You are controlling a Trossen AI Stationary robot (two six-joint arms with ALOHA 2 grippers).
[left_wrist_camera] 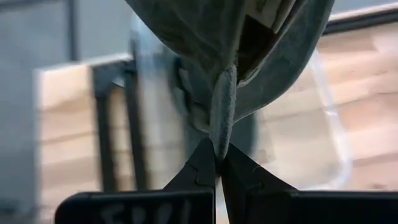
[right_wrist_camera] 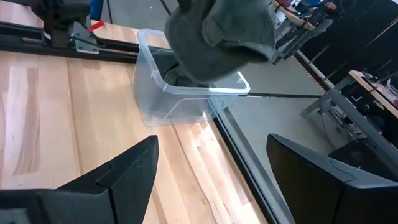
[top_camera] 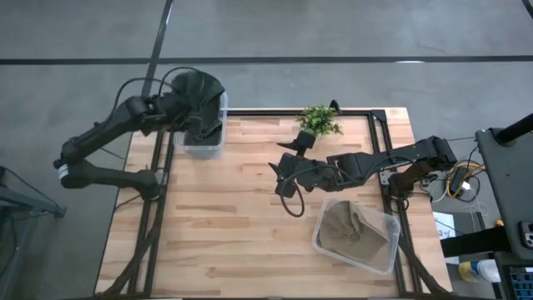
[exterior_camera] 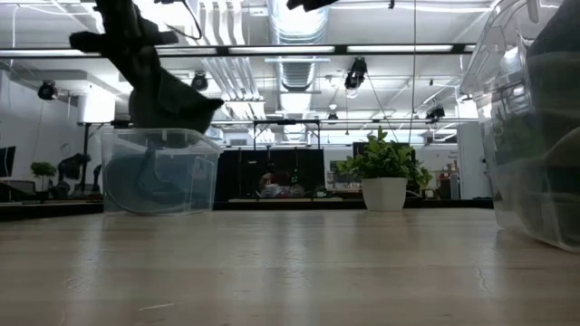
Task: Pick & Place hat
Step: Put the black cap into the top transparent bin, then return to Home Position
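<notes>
A dark grey-green hat (top_camera: 200, 96) (exterior_camera: 168, 95) (right_wrist_camera: 221, 31) hangs over a clear bin (top_camera: 204, 137) (exterior_camera: 159, 172) (right_wrist_camera: 186, 93) at the table's far left corner. My left gripper (left_wrist_camera: 219, 163) is shut on the hat, above the bin. A dark shape shows inside the bin; whether it is the hat's lower end I cannot tell. My right gripper (top_camera: 283, 179) (right_wrist_camera: 211, 180) is open over the middle of the table and touches nothing. My left gripper pinches a narrow folded edge of the hat (left_wrist_camera: 222, 124) between its two fingers, only at their tips. It comes slanting down from the table's left. The hat is lifted off the table and hangs over the bin; its crown bulges out beyond the fingers.
A second clear bin (top_camera: 321, 242) (exterior_camera: 535, 127) stands at the table's near right and holds a tan hat (top_camera: 354, 229). A small potted plant (top_camera: 319, 121) (exterior_camera: 385, 177) stands at the far edge. Bare wood lies between the two bins.
</notes>
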